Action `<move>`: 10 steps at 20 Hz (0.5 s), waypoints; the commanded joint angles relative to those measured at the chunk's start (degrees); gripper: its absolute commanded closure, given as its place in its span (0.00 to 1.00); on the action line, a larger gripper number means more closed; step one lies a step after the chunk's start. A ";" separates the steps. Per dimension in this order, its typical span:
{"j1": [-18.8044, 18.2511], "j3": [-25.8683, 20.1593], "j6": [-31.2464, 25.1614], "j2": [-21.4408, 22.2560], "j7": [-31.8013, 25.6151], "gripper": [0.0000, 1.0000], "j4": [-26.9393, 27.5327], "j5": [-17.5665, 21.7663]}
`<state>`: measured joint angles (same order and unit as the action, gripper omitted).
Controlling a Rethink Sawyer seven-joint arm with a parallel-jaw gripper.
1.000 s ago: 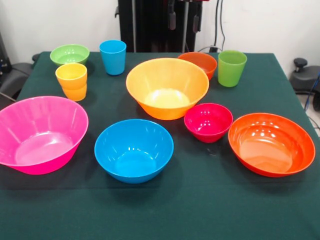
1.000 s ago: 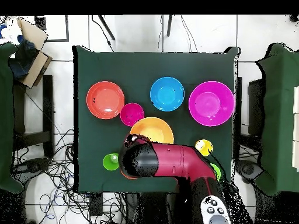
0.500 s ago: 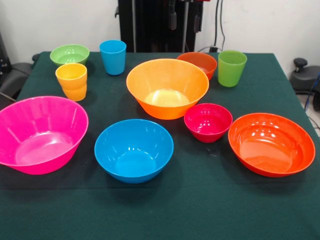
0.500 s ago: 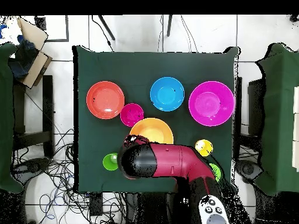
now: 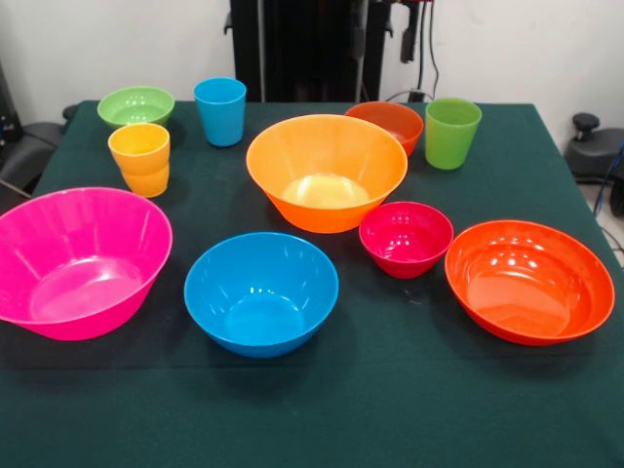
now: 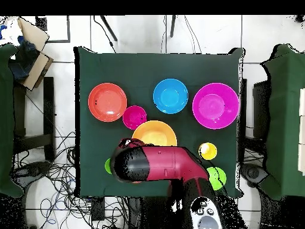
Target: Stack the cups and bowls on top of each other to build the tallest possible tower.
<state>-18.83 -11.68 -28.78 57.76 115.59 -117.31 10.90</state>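
Observation:
All pieces stand apart on the green cloth; no tower stands. Back row: small green bowl (image 5: 136, 105), blue cup (image 5: 219, 110), small orange-red bowl (image 5: 387, 121), green cup (image 5: 451, 132). The yellow-orange cup (image 5: 140, 158) is at the left and the big orange bowl (image 5: 326, 171) in the middle. Nearer are the big pink bowl (image 5: 78, 259), blue bowl (image 5: 261, 292), small magenta bowl (image 5: 406, 237) and wide red-orange bowl (image 5: 528, 280). My gripper (image 5: 383, 37) hangs open and empty at the top edge, high above the orange-red bowl. Overhead, the arm (image 6: 152, 165) hides it.
Seen from above, the arm covers the blue cup, the small orange-red bowl and most of the green cup (image 6: 108, 166). Cardboard boxes (image 6: 27, 50) sit off the table's corner. Cables lie on the floor beside the table.
The arm has swung sideways: the gripper tips moved right in the front view, and overhead the arm's head moved left, covering more of the green cup. No cup or bowl moved.

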 commanded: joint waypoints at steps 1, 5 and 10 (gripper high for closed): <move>3.63 -0.86 0.16 -2.33 1.57 0.00 1.90 4.88; 4.07 -0.31 0.35 -2.28 1.47 0.00 1.71 4.50; 3.86 -0.21 0.52 -2.38 1.10 0.00 1.43 4.06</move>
<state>-15.39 -11.43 -28.78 57.41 115.59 -117.32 10.99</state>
